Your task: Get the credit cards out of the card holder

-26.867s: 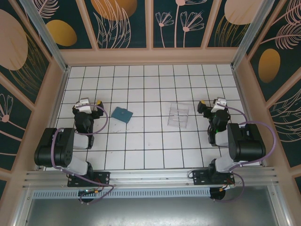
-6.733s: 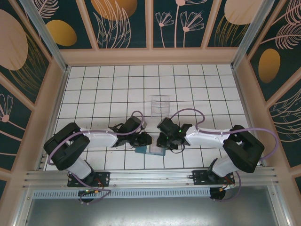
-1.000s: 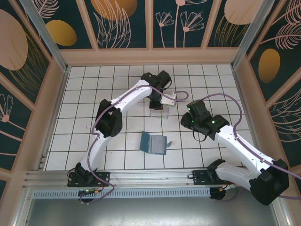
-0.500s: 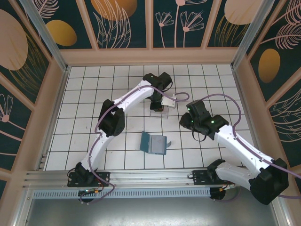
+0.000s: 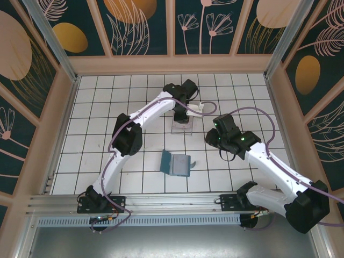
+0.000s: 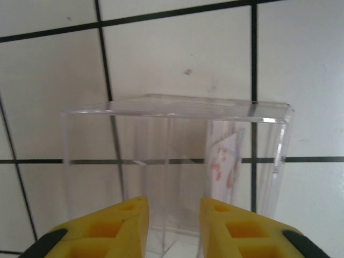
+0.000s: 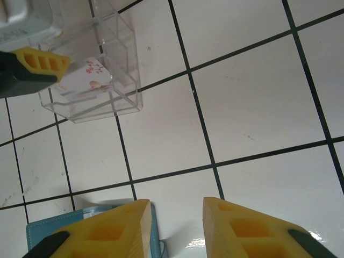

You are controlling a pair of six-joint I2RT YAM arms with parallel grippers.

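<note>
Left gripper [image 6: 172, 217], yellow fingers parted and empty, poised over a clear plastic compartment tray [image 6: 177, 114]. A white, pink-flowered credit card [image 6: 226, 161] leans inside one of its compartments. Right gripper [image 7: 174, 223], likewise parted and empty, hangs above the white tiles beside the teal fabric card holder [image 5: 175, 163], which lies near the tray.

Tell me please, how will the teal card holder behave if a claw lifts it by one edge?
The card holder probably flops: it lies opened at a fold. It looks thin and soft, so likely light. Its loose grey strap may dangle.
</note>
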